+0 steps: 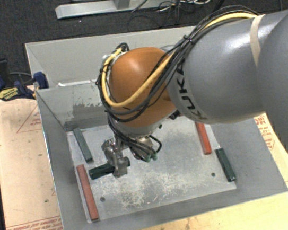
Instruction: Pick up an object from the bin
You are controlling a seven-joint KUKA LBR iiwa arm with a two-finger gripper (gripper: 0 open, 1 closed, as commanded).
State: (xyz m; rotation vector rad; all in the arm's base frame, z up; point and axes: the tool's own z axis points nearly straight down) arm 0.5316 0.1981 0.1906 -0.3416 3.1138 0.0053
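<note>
Five short sticks lie in the bin (160,187). Left of the gripper (119,165) are a red-brown stick (87,192) and a grey-green stick (82,145). A dark green stick (100,172) meets the gripper with its right end; whether the gripper is closed on it I cannot tell. It looks light, stiff and smooth, best pinched across its narrow sides. Well to the right lie a red stick (204,137) and a second green stick (225,164).

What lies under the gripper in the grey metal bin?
A short dark green bar runs leftward out from under the gripper; its right end, and anything else below, is covered.
</note>
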